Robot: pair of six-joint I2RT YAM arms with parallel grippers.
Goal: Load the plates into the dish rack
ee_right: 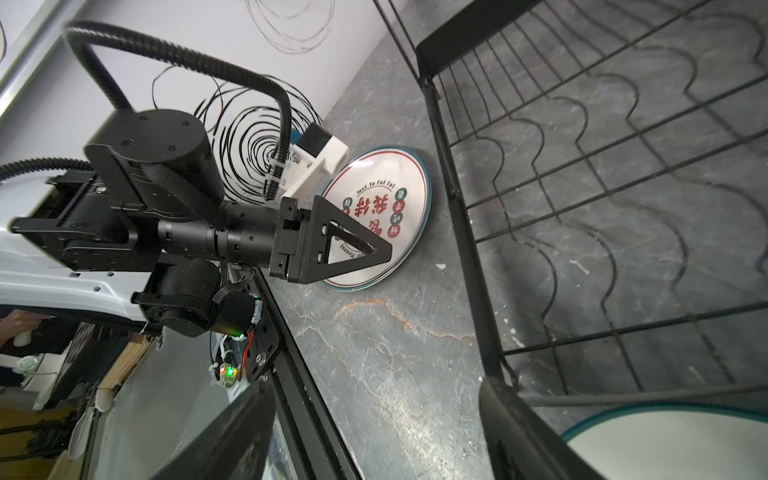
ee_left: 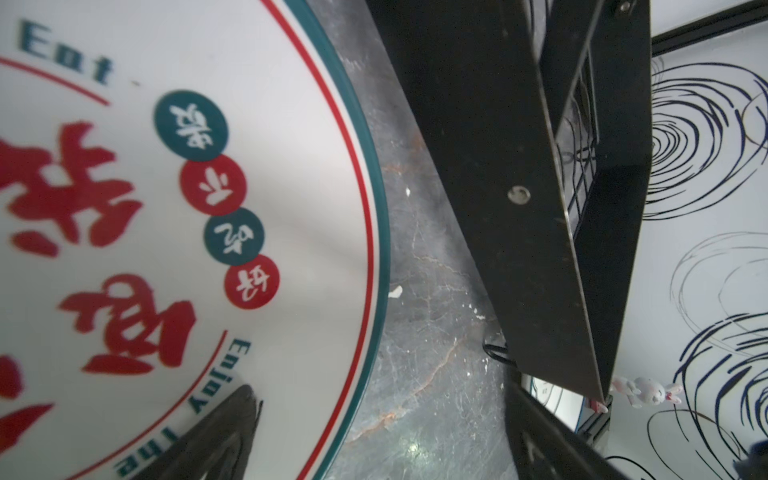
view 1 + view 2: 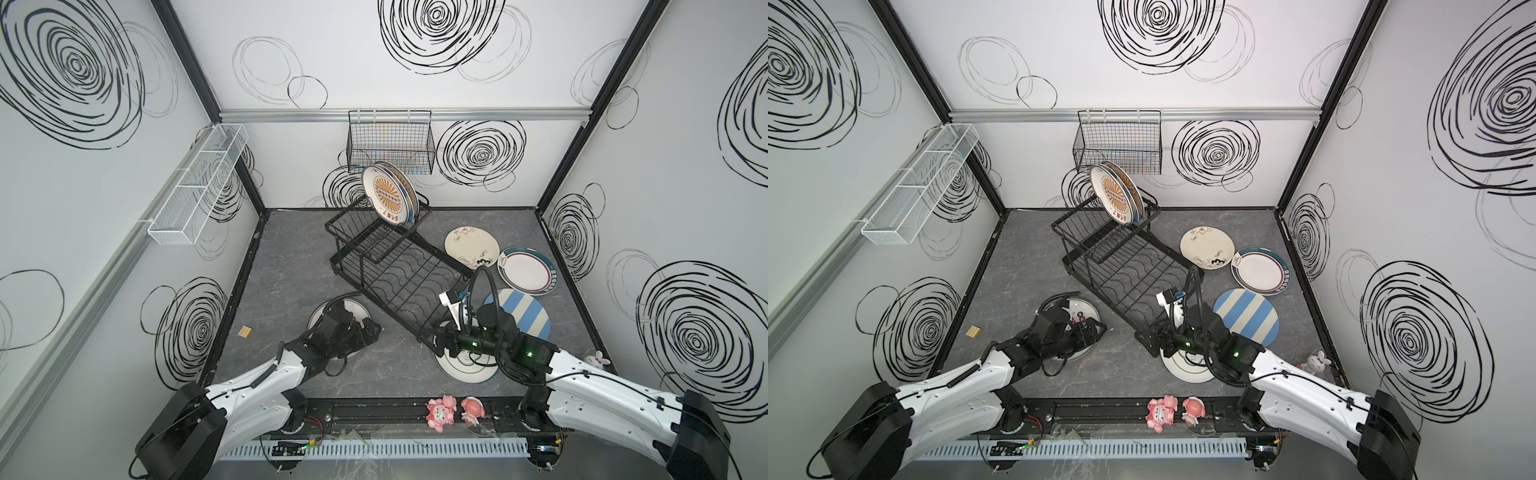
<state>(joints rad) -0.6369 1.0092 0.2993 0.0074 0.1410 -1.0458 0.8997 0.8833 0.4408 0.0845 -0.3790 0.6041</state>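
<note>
The black dish rack (image 3: 442,255) (image 3: 1173,253) stands mid-table with two orange sunburst plates (image 3: 388,195) upright in its upper basket. My left gripper (image 3: 372,330) (image 2: 382,440) is open over the rim of a white plate with red and teal lettering (image 3: 353,309) (image 2: 124,208) (image 1: 411,174), one finger above the plate, the other off it. My right gripper (image 3: 440,345) (image 1: 374,436) is open at the rack's near corner, beside a white teal-edged plate (image 3: 465,370) (image 1: 665,444). Flat on the right lie a cream plate (image 3: 471,247), a teal-rimmed plate (image 3: 528,270) and a blue-striped plate (image 3: 528,316).
A black grid basket (image 3: 390,141) hangs on the back wall and a white mesh basket (image 3: 199,183) on the left wall. Pink figurines (image 3: 442,411) sit on the front rail, a white rabbit figurine (image 3: 598,358) at front right, a small wooden block (image 3: 245,331) at left.
</note>
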